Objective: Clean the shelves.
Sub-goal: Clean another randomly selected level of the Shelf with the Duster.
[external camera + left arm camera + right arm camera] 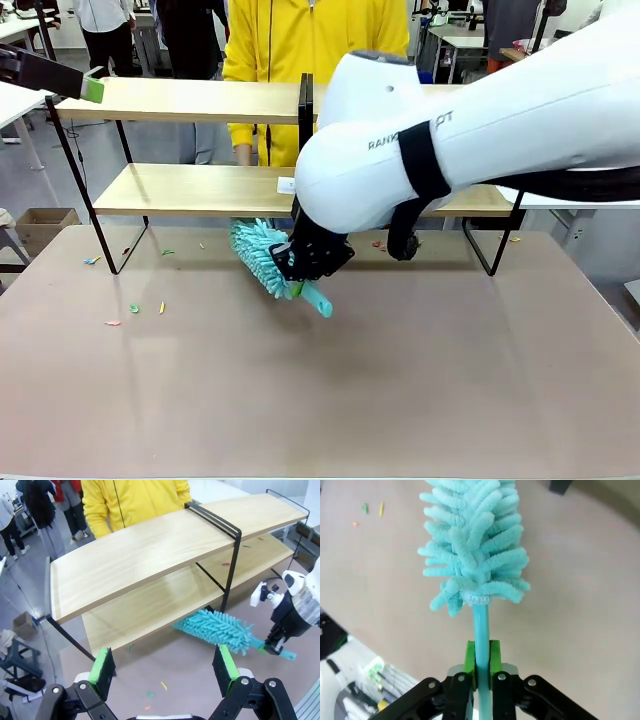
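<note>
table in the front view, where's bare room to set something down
The near half of the table, in front of the duster, is bare. The top board of the shelves is bare too. Crowded: mid-table at the duster and right gripper; scraps at the left.

The only legible print is grey lettering on the white shell of the right arm (500, 120), reading roughly "RAN" and then "PT" beyond a black strap (424, 160), the rest hidden.

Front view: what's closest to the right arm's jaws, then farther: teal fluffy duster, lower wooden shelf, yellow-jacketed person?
1. Teal fluffy duster: held in the jaws.
2. Lower light-wood shelf board: just behind.
3. Person in yellow jacket: far side.
</note>
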`<state>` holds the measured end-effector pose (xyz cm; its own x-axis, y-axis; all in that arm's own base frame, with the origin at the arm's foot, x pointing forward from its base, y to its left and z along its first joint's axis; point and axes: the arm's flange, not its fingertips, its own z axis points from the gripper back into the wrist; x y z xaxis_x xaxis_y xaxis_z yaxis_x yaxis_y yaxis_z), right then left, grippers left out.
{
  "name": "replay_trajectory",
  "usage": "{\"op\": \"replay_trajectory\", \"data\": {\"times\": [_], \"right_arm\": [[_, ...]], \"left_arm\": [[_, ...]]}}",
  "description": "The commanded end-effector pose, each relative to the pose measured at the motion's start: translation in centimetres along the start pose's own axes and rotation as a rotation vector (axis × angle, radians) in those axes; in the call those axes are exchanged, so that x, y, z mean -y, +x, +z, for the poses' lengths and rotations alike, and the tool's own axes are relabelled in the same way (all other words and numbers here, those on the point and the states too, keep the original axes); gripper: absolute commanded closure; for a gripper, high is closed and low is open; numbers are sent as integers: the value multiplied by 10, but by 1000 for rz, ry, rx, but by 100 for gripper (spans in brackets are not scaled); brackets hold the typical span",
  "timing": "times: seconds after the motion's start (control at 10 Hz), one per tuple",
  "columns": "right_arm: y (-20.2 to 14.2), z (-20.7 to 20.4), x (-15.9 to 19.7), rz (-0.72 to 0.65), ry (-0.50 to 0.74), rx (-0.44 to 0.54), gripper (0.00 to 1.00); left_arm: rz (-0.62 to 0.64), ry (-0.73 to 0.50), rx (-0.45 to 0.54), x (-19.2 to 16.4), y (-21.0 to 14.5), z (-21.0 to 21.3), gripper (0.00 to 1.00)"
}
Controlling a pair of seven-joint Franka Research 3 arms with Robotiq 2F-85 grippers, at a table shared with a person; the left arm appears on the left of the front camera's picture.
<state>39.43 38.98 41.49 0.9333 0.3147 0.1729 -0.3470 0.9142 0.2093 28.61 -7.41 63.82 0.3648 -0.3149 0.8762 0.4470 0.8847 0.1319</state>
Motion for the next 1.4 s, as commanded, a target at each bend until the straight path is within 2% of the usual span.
{"op": "replay_trajectory", "data": {"times": [0.0, 0.5, 0.8, 1.3], "right_arm": [[15, -16, -12, -90, -64, 99, 87], [39, -53, -29, -125, -51, 108, 87], [57, -62, -48, -93, 28, 75, 87], [83, -71, -87, 3, 51, 30, 87]], "left_arm": [[0, 7, 1, 0, 0, 1, 0], [0, 7, 1, 0, 0, 1, 0], [0, 7, 1, 0, 0, 1, 0], [0, 7, 1, 0, 0, 1, 0]]}}
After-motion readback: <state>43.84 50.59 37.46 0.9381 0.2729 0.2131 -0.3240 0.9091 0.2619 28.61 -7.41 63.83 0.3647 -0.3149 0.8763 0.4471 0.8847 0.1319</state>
